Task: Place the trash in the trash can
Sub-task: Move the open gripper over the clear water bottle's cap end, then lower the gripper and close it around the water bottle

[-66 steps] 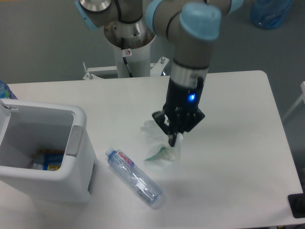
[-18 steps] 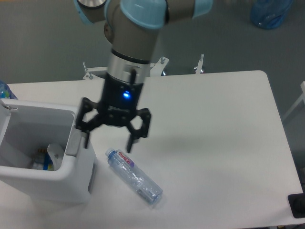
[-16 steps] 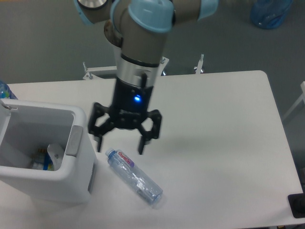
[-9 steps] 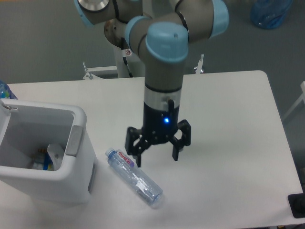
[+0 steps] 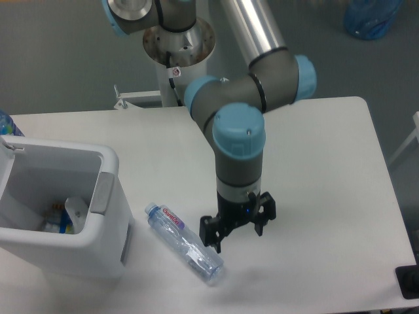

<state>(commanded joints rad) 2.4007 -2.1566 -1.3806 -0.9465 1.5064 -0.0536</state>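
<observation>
The pincer (image 5: 237, 231) hangs over the white worktop (image 5: 327, 163). Its two black fingers (image 5: 213, 237) are spread wide apart, and it holds nothing. It is made of dark, hard parts, and a small blue light glows just above the fingers. The arm (image 5: 239, 147) above it is a round grey tube with smooth light-blue caps at the joints.

The bottle (image 5: 185, 243) lies on its side on the worktop, just to the left of the pincer and below it. Both black fingers are still well above the bottle. The bottle is clear plastic, thin and crushed, with dents along its body. It has a white band with red letters near the neck, and its cap end points up and to the left, toward the trash can (image 5: 105, 216).

The trash can stands at the left edge of the worktop. It is a big white plastic box with thick, smooth walls and round corners. A flat grey tab (image 5: 100, 193) sits on its right rim. Inside at the bottom lies the wrapper (image 5: 76, 210), a crumpled whitish piece, beside something blue and yellow (image 5: 63, 224) that is too small to make out.

The worktop is flat, smooth and plain white, with a rounded corner at the far right.
</observation>
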